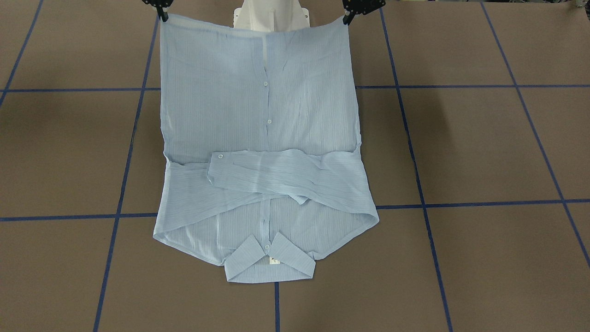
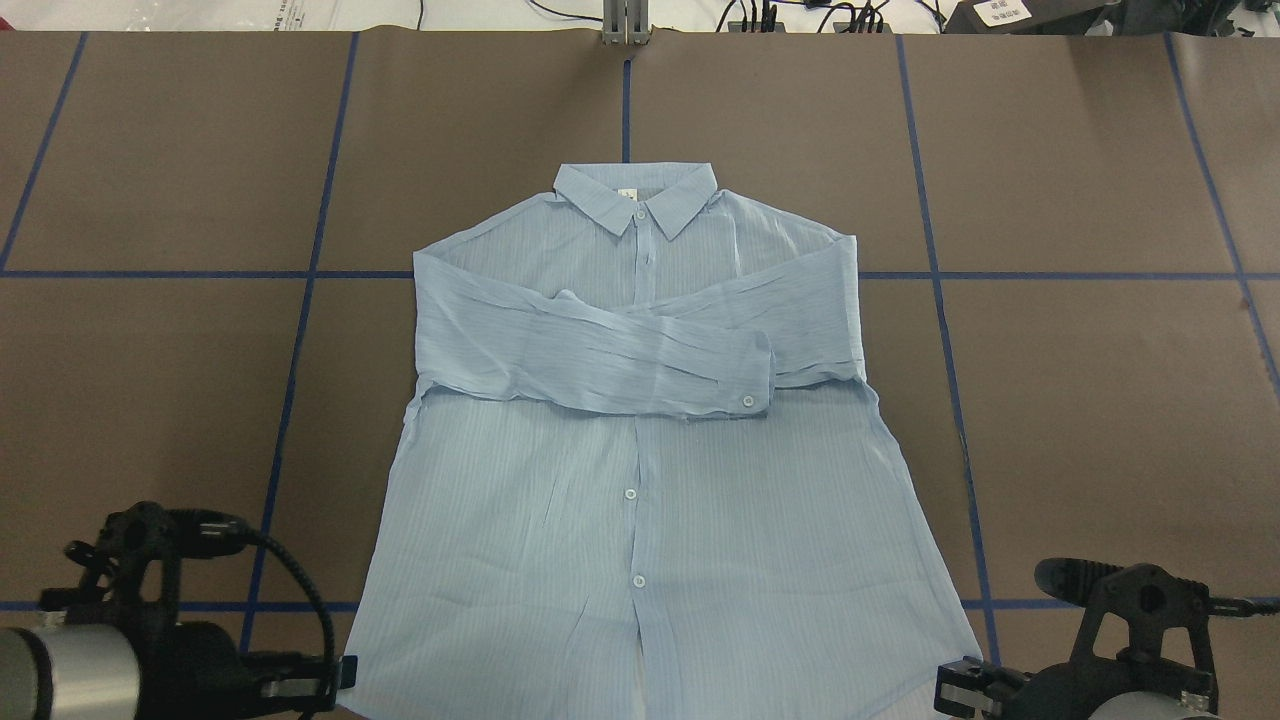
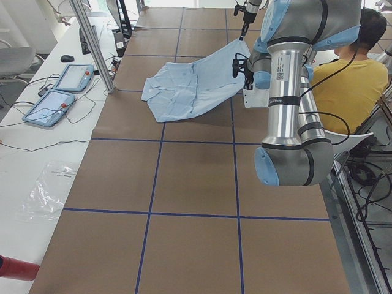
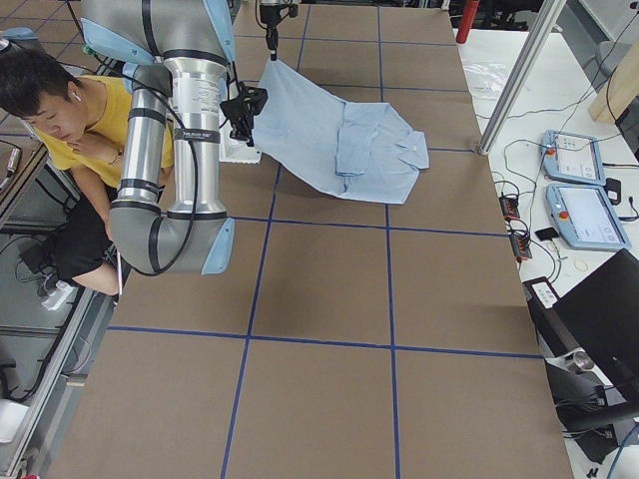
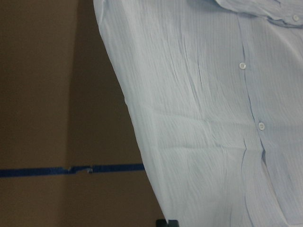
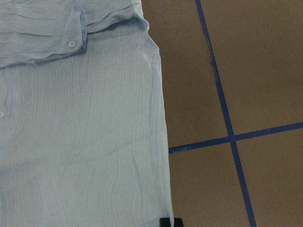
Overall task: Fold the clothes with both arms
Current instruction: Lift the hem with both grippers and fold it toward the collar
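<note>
The shirt [image 1: 258,115] is lying front-up on the brown desk [image 1: 461,147], with its collar [image 1: 290,258] pointing away from the robot. Both sleeves are crossing the chest. The upper one, ending in a buttoned cuff [image 1: 216,168], is hiding much of the lower. The side views are showing the hem end hanging raised above the desk while the collar end is resting flat.

The left fingers [image 1: 346,19] are pinching one hem corner and the right fingers [image 1: 162,16] are pinching the other. The front-facing view is cutting off everything above the fingertips. The overhead view is cropping the hem's edge and most of the left arm [image 2: 90,670] and right arm [image 2: 1130,650].

Each wrist camera is catching only a dark sliver of finger at its bottom edge, so the grip is hard to make out there. The lifted cloth is covering part of the white base [image 1: 272,16]. A person in yellow [image 3: 358,67] is sitting behind the robot, partly hidden by the near arm.
</note>
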Action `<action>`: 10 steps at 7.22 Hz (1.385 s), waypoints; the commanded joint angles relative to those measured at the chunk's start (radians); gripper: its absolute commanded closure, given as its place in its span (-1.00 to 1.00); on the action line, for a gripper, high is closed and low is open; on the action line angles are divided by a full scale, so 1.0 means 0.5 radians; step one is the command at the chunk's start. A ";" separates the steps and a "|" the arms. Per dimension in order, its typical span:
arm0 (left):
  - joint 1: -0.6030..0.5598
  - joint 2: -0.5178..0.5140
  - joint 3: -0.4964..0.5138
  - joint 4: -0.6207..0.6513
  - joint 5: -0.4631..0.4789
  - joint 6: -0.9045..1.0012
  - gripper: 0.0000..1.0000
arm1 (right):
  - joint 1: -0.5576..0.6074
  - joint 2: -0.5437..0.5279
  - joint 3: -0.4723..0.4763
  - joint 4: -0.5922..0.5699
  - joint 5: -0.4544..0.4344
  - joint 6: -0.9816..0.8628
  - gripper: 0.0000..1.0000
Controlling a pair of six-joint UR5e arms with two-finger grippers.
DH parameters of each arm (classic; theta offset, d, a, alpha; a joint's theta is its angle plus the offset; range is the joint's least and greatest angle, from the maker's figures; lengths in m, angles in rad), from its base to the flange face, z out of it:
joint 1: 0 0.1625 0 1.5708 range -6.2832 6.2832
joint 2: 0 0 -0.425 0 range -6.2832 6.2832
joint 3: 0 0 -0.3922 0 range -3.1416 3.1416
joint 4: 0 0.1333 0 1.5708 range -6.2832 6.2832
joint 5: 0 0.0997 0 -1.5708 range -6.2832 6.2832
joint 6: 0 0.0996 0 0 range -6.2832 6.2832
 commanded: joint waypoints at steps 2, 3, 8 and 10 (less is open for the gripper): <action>-0.221 -0.291 0.120 0.222 -0.120 0.049 1.00 | 0.385 0.458 -0.040 -0.340 0.116 -0.127 1.00; -0.417 -0.484 0.359 0.219 -0.099 0.147 1.00 | 0.567 0.691 -0.140 -0.417 0.122 -0.243 1.00; -1.150 -0.921 1.046 0.136 0.054 0.568 1.00 | 1.329 1.019 -1.028 0.122 0.116 -0.539 1.00; -1.147 -0.950 1.647 -0.456 0.141 0.568 1.00 | 1.430 1.016 -1.605 0.745 0.116 -0.652 1.00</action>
